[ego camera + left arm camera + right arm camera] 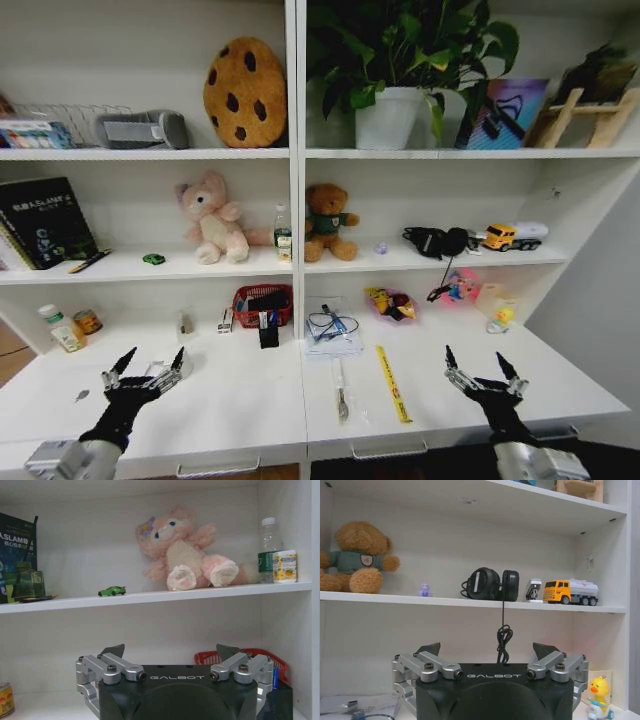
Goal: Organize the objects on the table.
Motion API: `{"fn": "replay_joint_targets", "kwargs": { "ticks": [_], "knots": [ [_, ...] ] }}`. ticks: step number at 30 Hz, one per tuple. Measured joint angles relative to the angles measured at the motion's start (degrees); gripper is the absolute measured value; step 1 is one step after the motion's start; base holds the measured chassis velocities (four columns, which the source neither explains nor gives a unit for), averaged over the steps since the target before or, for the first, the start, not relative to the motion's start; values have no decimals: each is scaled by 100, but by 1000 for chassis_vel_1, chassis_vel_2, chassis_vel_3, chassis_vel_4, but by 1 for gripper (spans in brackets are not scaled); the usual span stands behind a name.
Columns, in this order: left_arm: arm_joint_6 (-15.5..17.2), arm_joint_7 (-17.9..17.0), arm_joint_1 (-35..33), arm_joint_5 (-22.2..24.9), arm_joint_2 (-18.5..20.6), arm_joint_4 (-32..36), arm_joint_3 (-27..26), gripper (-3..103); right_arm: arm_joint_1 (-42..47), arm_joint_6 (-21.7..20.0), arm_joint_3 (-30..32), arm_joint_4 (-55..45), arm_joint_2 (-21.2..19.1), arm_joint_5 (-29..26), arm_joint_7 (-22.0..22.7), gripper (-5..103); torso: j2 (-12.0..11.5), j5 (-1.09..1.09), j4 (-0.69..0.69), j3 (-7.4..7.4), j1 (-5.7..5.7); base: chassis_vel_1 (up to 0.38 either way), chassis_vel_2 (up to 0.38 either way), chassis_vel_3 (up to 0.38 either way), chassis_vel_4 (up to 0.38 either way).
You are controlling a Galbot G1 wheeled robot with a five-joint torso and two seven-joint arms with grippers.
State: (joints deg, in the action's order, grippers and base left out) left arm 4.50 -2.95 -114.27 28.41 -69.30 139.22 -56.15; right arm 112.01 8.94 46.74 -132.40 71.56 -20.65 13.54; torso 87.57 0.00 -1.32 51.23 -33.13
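The white table [230, 395] carries small clutter: a red basket [262, 303] of pens, a clear bag with a cable [332, 335], a bagged utensil [341, 392] and a yellow strip [392, 383]. On the shelf above the table sits a tiny green toy car [153, 259] [112, 591], with a dark pen [90, 262] to its left. My left gripper [153, 356] [171, 652] hovers open over the table's front left. Over the front right, my right gripper [475, 358] [487, 650] is also open. Neither holds anything.
A pill bottle [62, 328] and a can [88, 321] stand at the far left. A candy bag [390, 302], a pink toy [460, 287] and a duck toy [498, 312] sit at the right. Plush toys, headphones [490, 584] and a toy truck [570, 591] line the shelf.
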Motion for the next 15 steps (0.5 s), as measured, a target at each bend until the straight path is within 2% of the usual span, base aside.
{"fn": "replay_joint_targets", "kwargs": {
  "ticks": [7, 15],
  "knots": [
    [0, 0, 0, 0, 0, 0, 0, 100, -4, -3, -3, 5, -2, -2, -2, 100, -1, 0, 1, 1, -1, 203, 187, -204, -187],
    [0, 1, 0, 0, 0, 0, 0, 100, -4, -6, -5, 8, -2, -3, -3, 100, 0, -2, 1, 0, -1, 258, 268, -268, -257]
  ]
}}
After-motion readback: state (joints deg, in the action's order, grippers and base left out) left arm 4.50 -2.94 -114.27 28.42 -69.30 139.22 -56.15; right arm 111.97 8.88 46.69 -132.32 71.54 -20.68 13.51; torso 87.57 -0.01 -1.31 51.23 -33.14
